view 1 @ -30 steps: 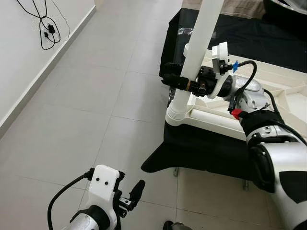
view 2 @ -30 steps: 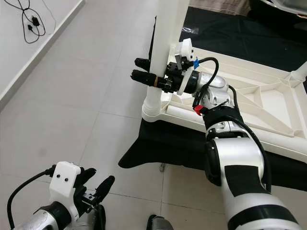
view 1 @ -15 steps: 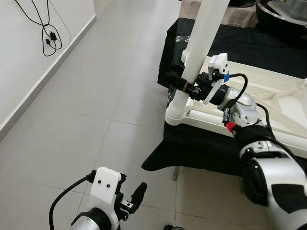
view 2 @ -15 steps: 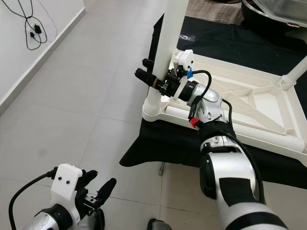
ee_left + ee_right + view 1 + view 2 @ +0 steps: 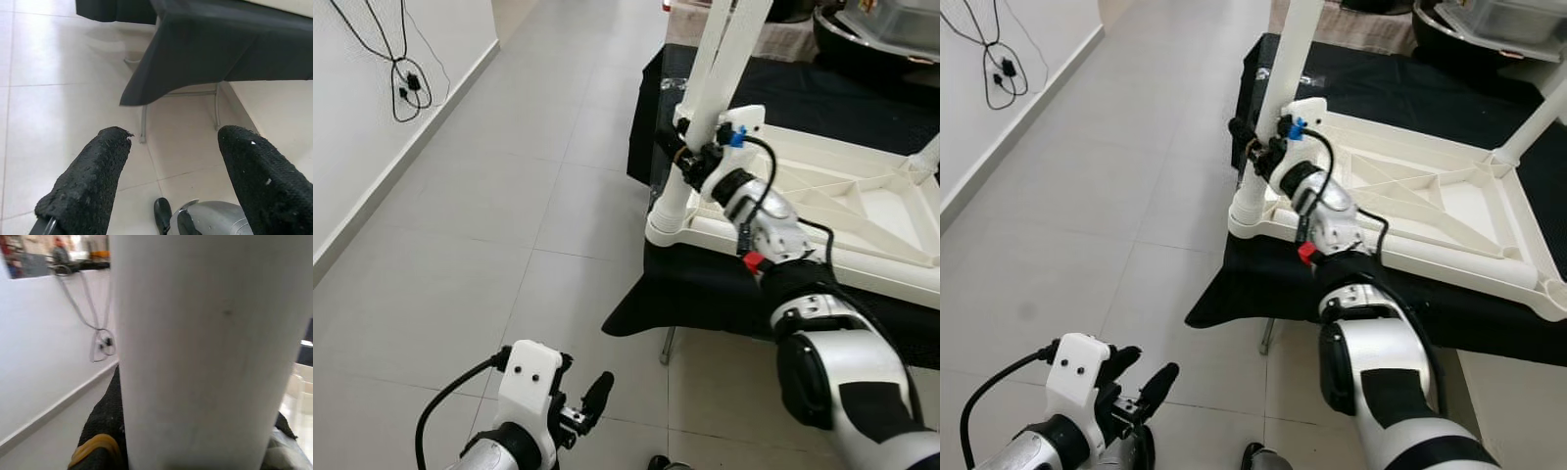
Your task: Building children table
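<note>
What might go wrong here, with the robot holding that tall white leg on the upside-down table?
Two things, I'd guess. The right pincer grips the white leg low down, just above its corner socket, so any sideways pull could lever the leg askew. The white tabletop also lies near the edge of the black-draped stand, so a push might shift it. The left pincer hangs open above the floor, offering no support.

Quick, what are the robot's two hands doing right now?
Left end effector: open, holding nothing, high above the floor.
Right end effector: shut on the white table leg.
</note>
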